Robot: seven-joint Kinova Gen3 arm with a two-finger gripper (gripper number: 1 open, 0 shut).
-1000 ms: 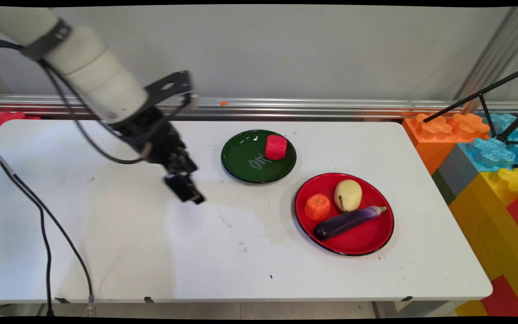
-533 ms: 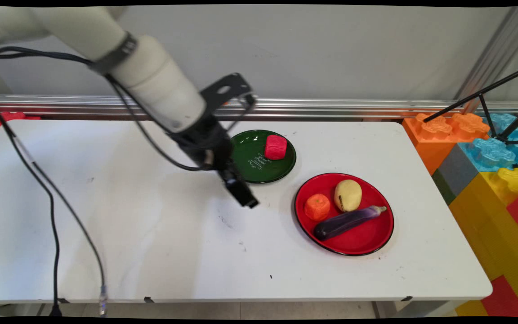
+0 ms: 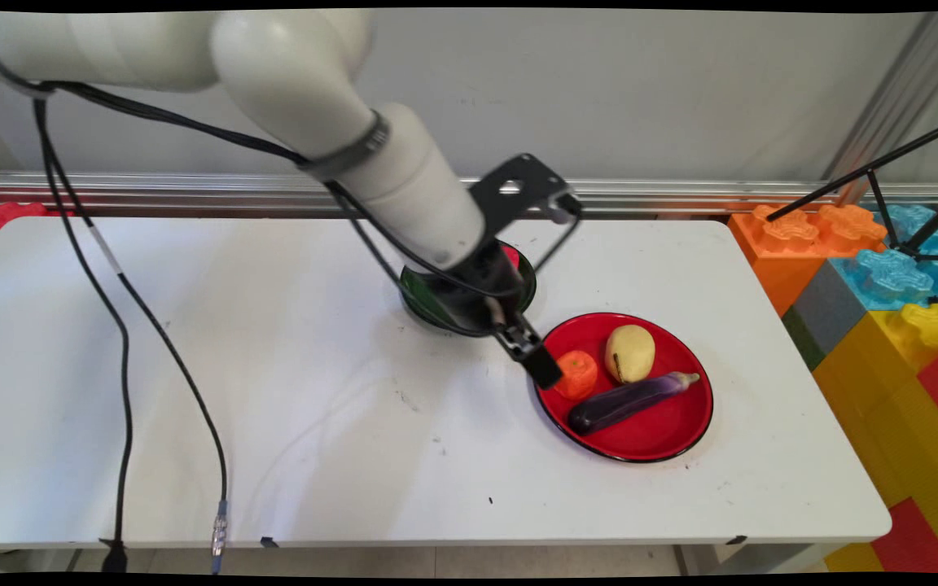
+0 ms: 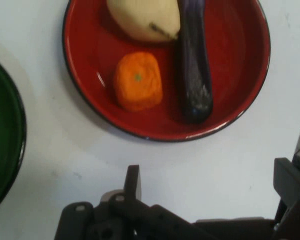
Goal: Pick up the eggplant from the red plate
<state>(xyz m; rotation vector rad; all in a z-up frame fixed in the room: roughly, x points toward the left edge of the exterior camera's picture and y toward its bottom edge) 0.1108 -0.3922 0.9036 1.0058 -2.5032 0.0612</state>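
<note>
Black gripper is hanging well above the surface at the near-left rim of the red plate; in the hand view its two fingers are standing wide apart, with nothing between them.

Orange, closest item: sitting on the left part of the red plate, just beside the gripper tip in the main view; ahead of the fingers in the hand view.

Pear, pale yellow: lying behind the orange toward the wall, close beside it.

Eggplant, dark purple: lying slantwise across the plate's middle, stem end pointing right, just beside orange and pear.

Red plate, black-rimmed: resting on the right half of the surface, carrying all three items.

Green plate: sitting left of and behind the red plate, near it but apart, mostly covered by the arm; its edge is showing at the left of the hand view. A sliver of something red is peeking out on it behind the arm; what it is cannot be told.

Black cables: drooping from the arm over the left side of the surface.

Coloured blocks: stacking up beside the right end of the surface.
</note>
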